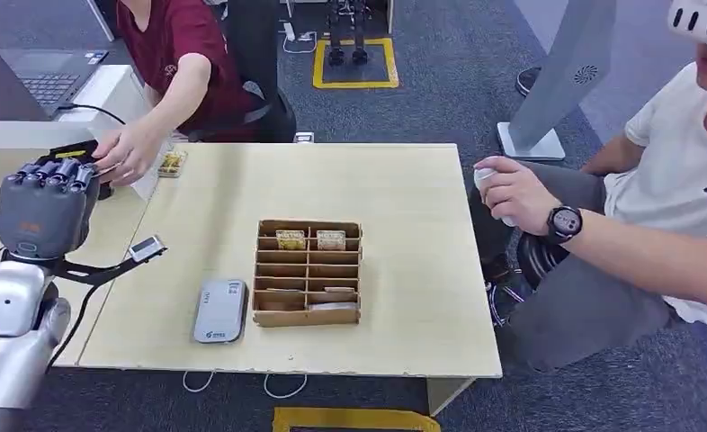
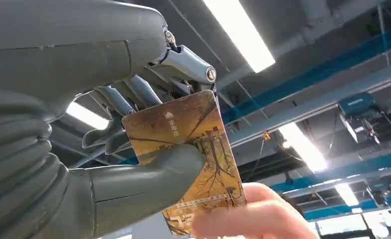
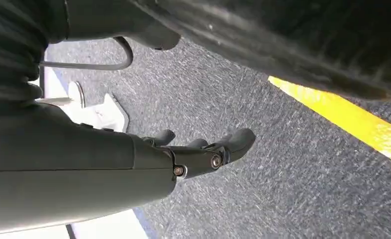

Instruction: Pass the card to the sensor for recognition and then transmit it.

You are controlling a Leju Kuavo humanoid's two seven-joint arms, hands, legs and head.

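Observation:
My left hand (image 1: 44, 202) is raised at the table's left edge, its back toward the head camera. In the left wrist view this hand (image 2: 109, 164) pinches a brown-gold card (image 2: 183, 144) between thumb and fingers. A person's fingers (image 2: 253, 216) touch the card's free end. From the head camera, that person's hand (image 1: 129, 153) reaches in from the far left, right beside my left hand. The grey-white sensor (image 1: 220, 310) lies flat on the table near its front edge. My right hand (image 3: 203, 152) hangs over the carpet, fingers apart and holding nothing.
A wooden divided card box (image 1: 308, 272) with a few cards stands mid-table, right of the sensor. A person in red (image 1: 188, 63) sits at the far left by a laptop (image 1: 49, 85). Another person (image 1: 638, 216) with a headset sits at the right edge.

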